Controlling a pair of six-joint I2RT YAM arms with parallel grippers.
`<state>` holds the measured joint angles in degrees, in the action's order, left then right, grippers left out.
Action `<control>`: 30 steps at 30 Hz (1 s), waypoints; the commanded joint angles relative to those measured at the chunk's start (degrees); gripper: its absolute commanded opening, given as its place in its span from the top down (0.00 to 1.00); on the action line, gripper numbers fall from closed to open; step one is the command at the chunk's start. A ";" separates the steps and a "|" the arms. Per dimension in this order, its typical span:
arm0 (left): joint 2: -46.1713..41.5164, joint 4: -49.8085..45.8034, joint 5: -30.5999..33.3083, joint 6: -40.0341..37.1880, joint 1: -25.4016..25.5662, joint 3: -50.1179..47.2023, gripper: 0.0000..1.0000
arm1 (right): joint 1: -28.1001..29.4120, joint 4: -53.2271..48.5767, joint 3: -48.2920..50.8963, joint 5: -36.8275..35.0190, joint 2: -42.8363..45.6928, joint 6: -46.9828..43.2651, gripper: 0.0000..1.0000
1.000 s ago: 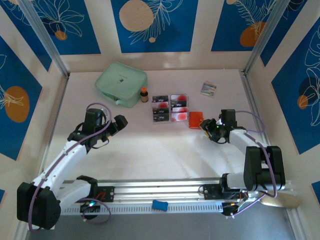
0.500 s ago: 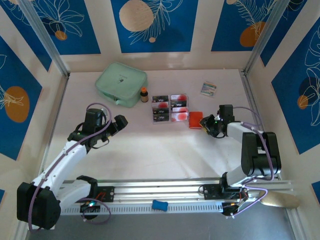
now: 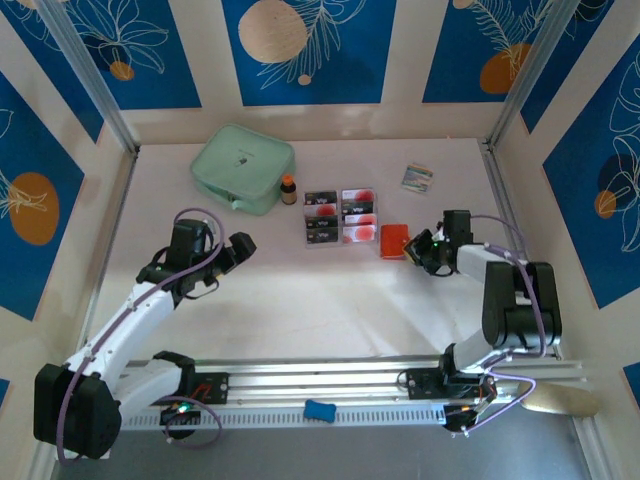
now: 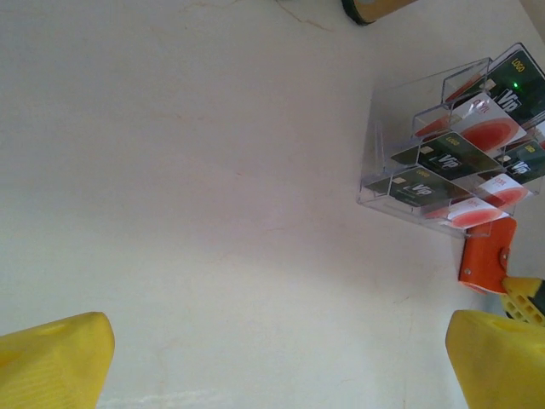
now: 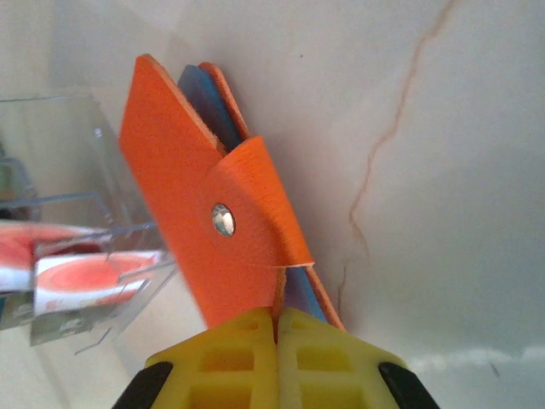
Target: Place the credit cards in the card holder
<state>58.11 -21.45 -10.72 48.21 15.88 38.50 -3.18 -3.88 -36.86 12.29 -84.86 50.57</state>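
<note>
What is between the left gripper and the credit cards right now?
Nothing visible on the table between the left gripper and the credit cards. They sit in a clear rack, whose walls partly cover them; the small bottle stands off to one side.

A robot lab cell: a pale table [image 3: 300, 300] boxed in by blue flower-print wall panels [image 3: 308, 50] and aluminium posts [image 3: 95, 75]. Two arms [image 3: 130, 312] are bolted to a rail [image 3: 320, 372] along its near edge.
</note>
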 commanded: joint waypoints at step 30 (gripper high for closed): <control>0.04 30.29 3.42 19.02 14.22 -2.00 0.04 | 37.29 20.34 -9.43 7.34 13.42 21.02 1.00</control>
<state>58.24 1.23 -11.46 63.81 28.73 37.78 32.64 10.66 -43.99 19.90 -70.50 68.23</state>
